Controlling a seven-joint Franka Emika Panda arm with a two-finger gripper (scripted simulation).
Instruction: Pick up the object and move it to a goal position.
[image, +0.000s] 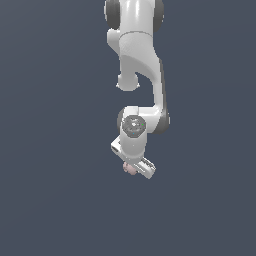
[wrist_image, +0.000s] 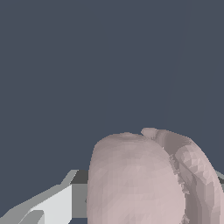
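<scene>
**Small pink lump at the fingers, arm reaching down**

Arm (image: 140, 75): one, white, hanging from the top of the exterior view, wrist bent low over a plain dark surface.

Gripper (image: 137, 169): one, white, far bigger than its load. In the wrist view one pale finger (wrist_image: 48, 205) shows beside the lump; only a sliver of the other shows past it. The jaws look set around the object, but firm contact on both sides cannot be confirmed, so whether they are clamped or slack I cannot tell.

Object (image: 130, 169): one, pale pink, roundish, sitting at the fingertips. Close up it fills the lower middle and right of the wrist view (wrist_image: 140, 179), with a curved ridge like a handle down one flank.

Handling, as a judgement: probably light and rigid. The rounded body could roll or squirt out of flat pads; grip across the broad middle, clear of the ridge.

No goal marker visible.
</scene>
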